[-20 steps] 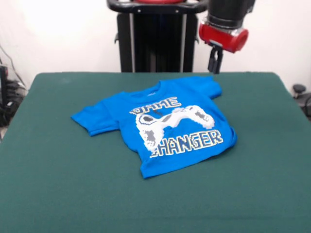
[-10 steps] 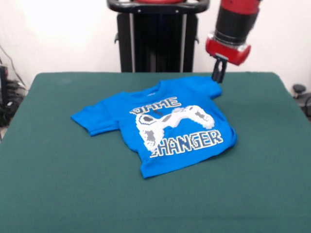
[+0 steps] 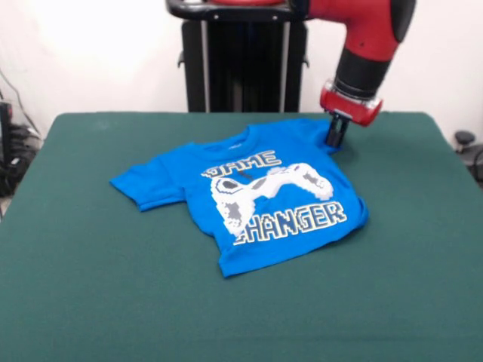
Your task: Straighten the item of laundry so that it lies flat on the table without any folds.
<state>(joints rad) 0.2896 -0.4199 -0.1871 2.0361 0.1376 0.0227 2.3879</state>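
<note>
Bright blue, the item of laundry [image 3: 245,192] lies print-up around the middle of the table [image 3: 90,294], rumpled, one sleeve spread out on the side toward the left edge and the hem bunched. The end effector [image 3: 334,138] is down at the sleeve nearest the far right corner, tips at the cloth. Whether they're parted or pinched, I can't tell.

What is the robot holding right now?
It cannot be told. The end effector is down at the blue T-shirt, at its sleeve edge, but no grip shows.
</note>
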